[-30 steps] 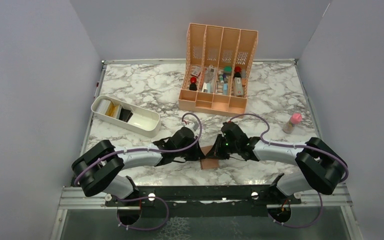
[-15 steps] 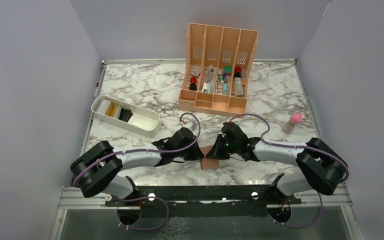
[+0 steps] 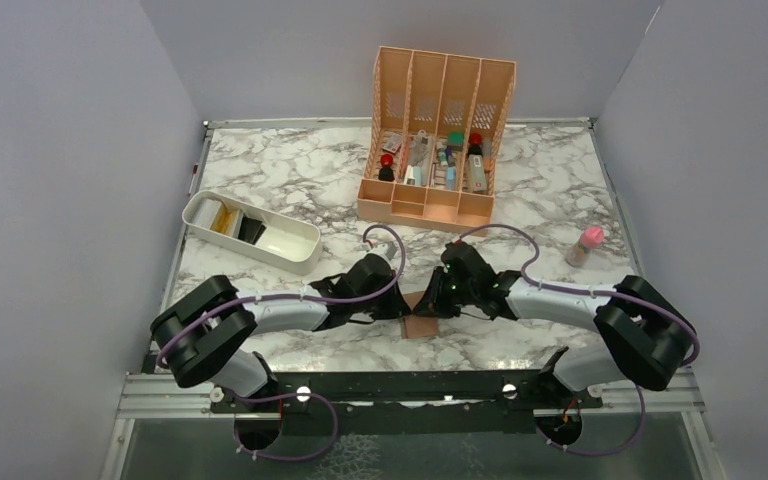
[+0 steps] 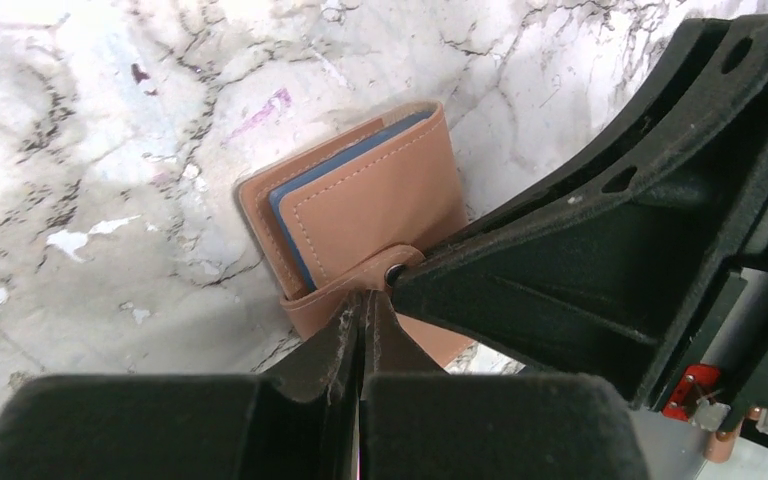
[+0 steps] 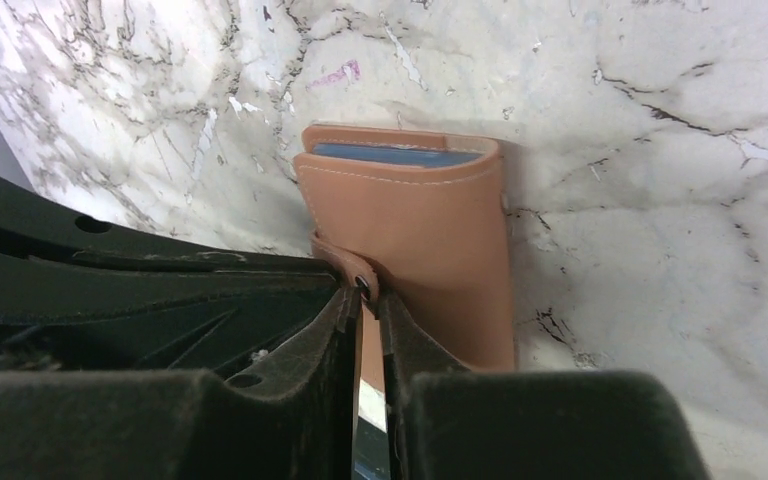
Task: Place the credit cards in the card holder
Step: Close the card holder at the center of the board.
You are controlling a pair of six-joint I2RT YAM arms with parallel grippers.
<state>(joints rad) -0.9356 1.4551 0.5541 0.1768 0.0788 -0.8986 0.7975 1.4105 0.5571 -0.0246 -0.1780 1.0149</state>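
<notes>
**A:** Where's the card holder (image 4: 360, 200)?

**B:** Flat on the marble table (image 4: 100, 150), right at the tips of both grippers, b/w them. It's folded over.

**A:** And the left gripper (image 4: 362, 318)?

**B:** Squeezed tight, tips at the snap tab (image 4: 345, 290). Can't tell if it's pinching it.

**A:** The right gripper (image 5: 370, 300)?

**B:** Apart just a crack, tips at the tab too. Holding nothing I can see.

**A:** How will it feel?

**B:** Prob light, thin & bendy, a bit slippy, so it may slide on the table. Best spot: pinch the tab w/ one gripper, press the cover down w/ the other.
</notes>
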